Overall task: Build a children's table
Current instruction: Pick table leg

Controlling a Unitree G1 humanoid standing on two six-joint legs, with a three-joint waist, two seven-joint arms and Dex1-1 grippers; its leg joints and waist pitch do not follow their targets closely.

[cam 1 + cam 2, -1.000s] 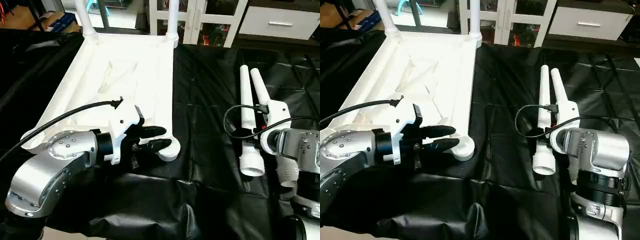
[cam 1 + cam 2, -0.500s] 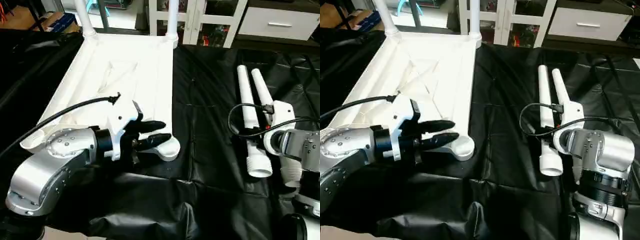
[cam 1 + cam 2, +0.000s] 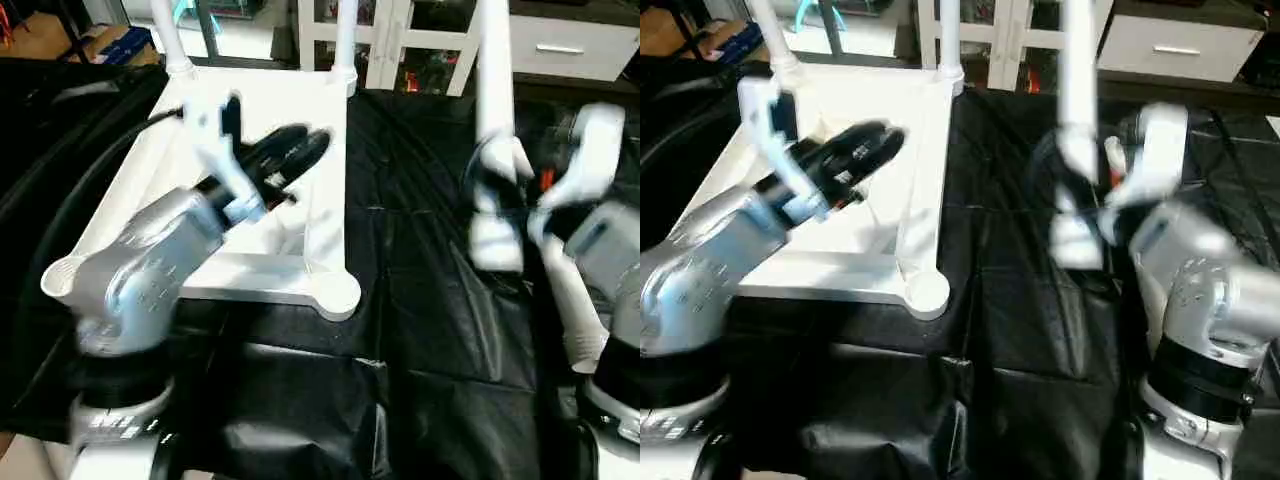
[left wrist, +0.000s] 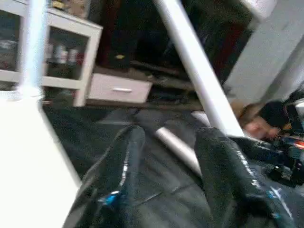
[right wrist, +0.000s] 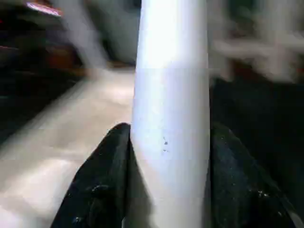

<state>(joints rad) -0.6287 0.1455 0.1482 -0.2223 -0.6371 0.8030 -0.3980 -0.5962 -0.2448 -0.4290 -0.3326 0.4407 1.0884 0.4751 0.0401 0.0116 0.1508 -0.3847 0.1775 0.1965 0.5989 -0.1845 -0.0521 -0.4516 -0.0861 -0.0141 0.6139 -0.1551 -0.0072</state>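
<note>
A light, stiff, smooth tube leg (image 3: 494, 120) is gripped low by the right pincer (image 5: 166, 156); slipping is likely; the left pincer (image 4: 166, 166) is held open, empty.

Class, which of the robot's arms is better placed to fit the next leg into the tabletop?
Right: the right gripper already clamps a white tube leg upright beside the white plastic tabletop; the left gripper holds nothing.

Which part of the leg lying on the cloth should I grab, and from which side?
Take the lying leg on its plain shaft, clear of the flared end, from straight above with the fingers across it. It lies flat on the cloth, so nothing fits under it. The right gripper already holds the other leg.
</note>
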